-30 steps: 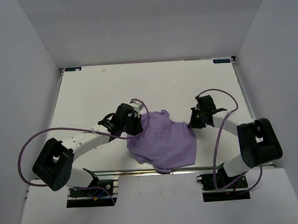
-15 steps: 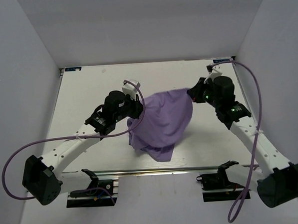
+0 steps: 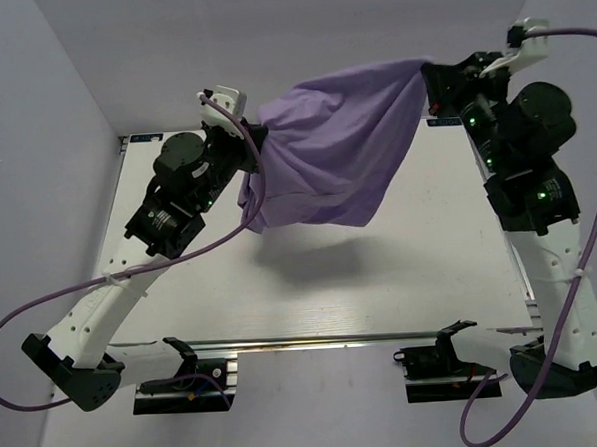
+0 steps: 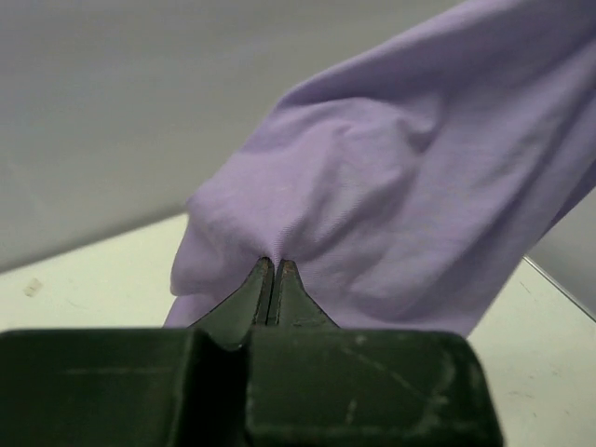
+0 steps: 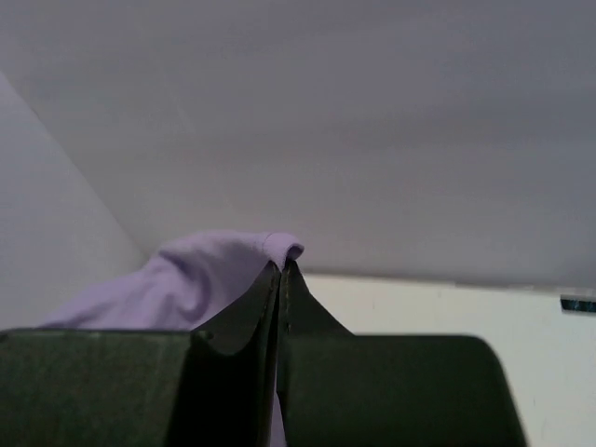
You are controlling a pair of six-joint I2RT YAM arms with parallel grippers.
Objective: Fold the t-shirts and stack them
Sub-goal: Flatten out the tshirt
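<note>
One lavender t-shirt [image 3: 335, 151] held in the air over the table [image 3: 402, 278]

Both arms reach toward the top of the overhead frame, and the t-shirt is stretched between them in the upper middle. The left gripper [image 3: 257, 136], just left of centre near the top, is pinched tight on one edge of the cloth. In its wrist view the black fingertips [image 4: 259, 281] meet, with purple fabric bunched at their tips. The right gripper [image 3: 433, 76], at the upper right, is clamped the same way on the opposite edge. Its own wrist view shows a small curl of cloth just above the closed tips. From that top line the fabric sags down and to the left in loose folds, clear of the white table. A soft shadow [image 3: 310, 258] lies on the tabletop below the cloth, around mid-frame.
</note>
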